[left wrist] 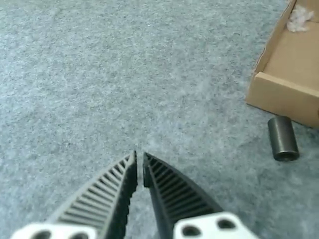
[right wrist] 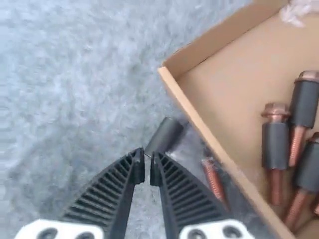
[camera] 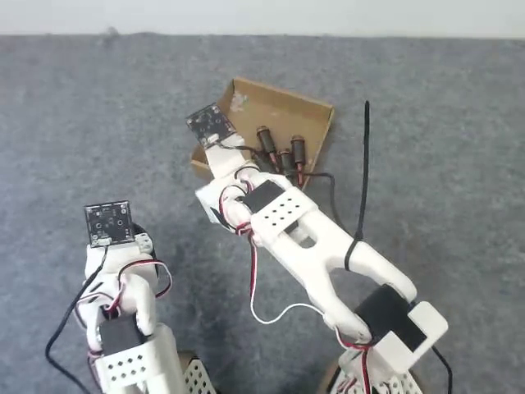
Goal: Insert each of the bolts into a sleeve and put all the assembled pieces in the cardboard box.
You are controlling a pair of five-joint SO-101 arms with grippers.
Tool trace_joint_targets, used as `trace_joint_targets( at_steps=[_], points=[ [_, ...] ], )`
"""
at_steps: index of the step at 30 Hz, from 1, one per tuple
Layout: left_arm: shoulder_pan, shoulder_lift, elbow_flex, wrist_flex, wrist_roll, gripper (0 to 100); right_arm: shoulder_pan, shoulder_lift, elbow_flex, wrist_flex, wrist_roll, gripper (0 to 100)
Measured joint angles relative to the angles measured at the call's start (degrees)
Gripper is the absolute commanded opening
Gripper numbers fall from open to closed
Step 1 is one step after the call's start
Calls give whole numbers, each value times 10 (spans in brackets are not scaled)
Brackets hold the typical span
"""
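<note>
item 1, left claw: tips together but for a hairline gap, nothing between them, over bare carpet; my left arm sits at the lower left of the high view. item 2, right claw: tips likewise together, holding nothing, low beside the box; my right arm runs from lower right to the box at upper centre. item 3, sleeve: dark, loose, on its side on the carpet, just beside the box's outer wall and just past my right tips. item 4, bolt: copper, blurred, close along that wall near the sleeve; which side of the wall, cannot tell. item 5, four assembled pieces: in the box, side by side. item 6, white fluff: in a box corner.
</note>
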Motion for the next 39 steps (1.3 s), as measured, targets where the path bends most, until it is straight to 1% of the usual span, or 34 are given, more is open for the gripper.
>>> trace_joint_targets(
  at_steps=[3,7,10,12,13,15,19,23,28,32,34,36,38,39],
  points=[
    [6,60,-19,-32,0,19,0,56,-25,0,-25,6],
    [7,213,-64,-101,0,19,-1,124,-67,0,-38,16],
    [7,343,-104,-155,0,19,-1,149,-88,0,-40,113],
    [7,425,-131,-177,0,19,-1,150,-94,0,-42,174],
    [7,462,-143,-181,0,19,-1,150,-96,0,-42,187],
    [7,515,-164,-185,0,19,-1,150,-98,0,-42,180],
    [7,535,-174,-190,0,19,-1,154,-98,-18,-43,145],
    [7,535,-175,-190,0,19,-1,186,-108,-25,-43,144],
    [7,535,-175,-190,0,19,-2,247,-161,-25,-48,143],
    [7,535,-175,-190,0,19,-2,266,-187,-23,-55,139],
    [7,535,-175,-190,0,19,-2,267,-193,-14,-55,96],
    [7,535,-175,-190,0,19,-2,267,-199,-3,-55,2],
    [7,535,-175,-190,0,19,2,267,-202,8,-55,24],
    [7,535,-175,-190,0,19,3,267,-203,11,-55,14]
  ],
)
